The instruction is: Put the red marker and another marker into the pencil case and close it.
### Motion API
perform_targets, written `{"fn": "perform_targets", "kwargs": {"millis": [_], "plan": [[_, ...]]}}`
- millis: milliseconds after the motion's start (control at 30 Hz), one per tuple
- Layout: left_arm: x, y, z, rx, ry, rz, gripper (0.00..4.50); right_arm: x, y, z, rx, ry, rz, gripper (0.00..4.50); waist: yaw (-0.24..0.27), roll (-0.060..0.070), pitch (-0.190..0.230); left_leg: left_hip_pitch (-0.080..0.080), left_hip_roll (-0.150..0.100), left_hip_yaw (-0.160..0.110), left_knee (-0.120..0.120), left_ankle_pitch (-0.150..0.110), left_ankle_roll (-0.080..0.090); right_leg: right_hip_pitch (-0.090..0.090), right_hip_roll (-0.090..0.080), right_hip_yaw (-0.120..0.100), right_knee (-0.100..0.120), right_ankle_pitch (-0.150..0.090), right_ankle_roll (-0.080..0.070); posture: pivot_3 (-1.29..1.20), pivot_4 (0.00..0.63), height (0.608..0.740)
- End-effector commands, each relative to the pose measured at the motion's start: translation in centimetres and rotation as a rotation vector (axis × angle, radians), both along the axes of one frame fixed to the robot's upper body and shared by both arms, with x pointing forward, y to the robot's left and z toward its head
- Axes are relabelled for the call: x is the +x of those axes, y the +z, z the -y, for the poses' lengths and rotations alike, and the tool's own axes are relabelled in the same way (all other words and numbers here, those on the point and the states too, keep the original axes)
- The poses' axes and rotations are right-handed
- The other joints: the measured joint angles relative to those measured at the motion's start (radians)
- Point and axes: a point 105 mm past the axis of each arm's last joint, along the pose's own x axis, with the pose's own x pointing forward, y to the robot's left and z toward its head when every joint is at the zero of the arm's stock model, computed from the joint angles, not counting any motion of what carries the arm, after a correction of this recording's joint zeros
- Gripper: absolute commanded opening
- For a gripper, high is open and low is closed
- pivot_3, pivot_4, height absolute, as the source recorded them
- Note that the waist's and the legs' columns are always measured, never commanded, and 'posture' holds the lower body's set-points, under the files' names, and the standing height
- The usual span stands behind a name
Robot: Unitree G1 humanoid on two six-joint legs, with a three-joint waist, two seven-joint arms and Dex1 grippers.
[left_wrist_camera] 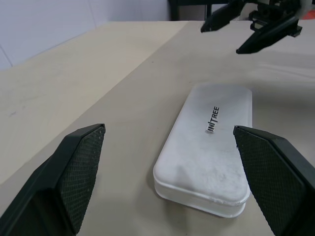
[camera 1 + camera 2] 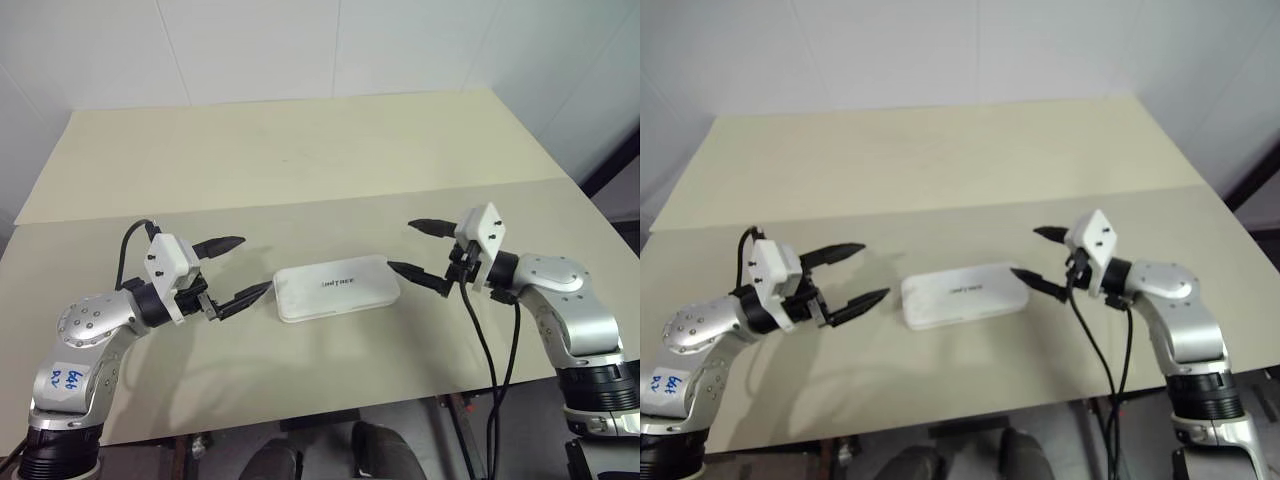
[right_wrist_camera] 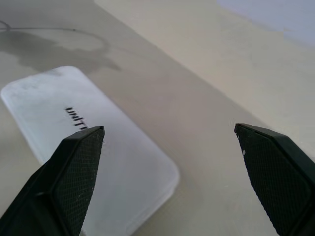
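The white pencil case [image 2: 336, 287] lies flat on the table with its lid down, black lettering on top; it also shows in the left wrist view as the case [image 1: 206, 147] and in the right wrist view as the case [image 3: 93, 147]. My left gripper [image 2: 240, 268] stands open just left of the case's end, apart from it. My right gripper [image 2: 422, 248] stands open just off the case's right end, nothing between its fingers. The red marker and the other marker are out of view.
The beige table [image 2: 300, 150] stretches back to a white wall, with a seam across it behind the case. Its front edge [image 2: 300, 415] runs close below the arms. A black cable [image 2: 490, 350] hangs from my right arm.
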Motion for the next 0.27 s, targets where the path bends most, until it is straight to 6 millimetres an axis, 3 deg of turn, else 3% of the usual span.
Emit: {"fn": "perform_targets", "kwargs": {"millis": [33, 267], "plan": [[-0.7, 1.5, 1.3, -0.007, -0.077, 0.048, 4.48, -0.8, 1.5, 0.7, -0.013, -0.015, 0.068, 4.50, -0.001, 0.000, 0.000, 0.000, 0.000, 0.000, 0.000, 0.000, 0.000, 0.000, 0.000, 0.000, 0.000, 0.000, 0.000, 0.00, 0.150, 0.740], [0.5, 1.6, 1.3, 0.014, -0.098, 0.056, 4.48, -1.5, 1.5, 0.1, -0.030, 0.033, 0.054, 4.50, -0.004, 0.000, 0.000, 0.001, 0.000, 0.001, -0.001, 0.000, 0.000, 0.000, 0.000, 0.000, 0.000, 0.000, 0.000, 0.00, 0.150, 0.740]]}}
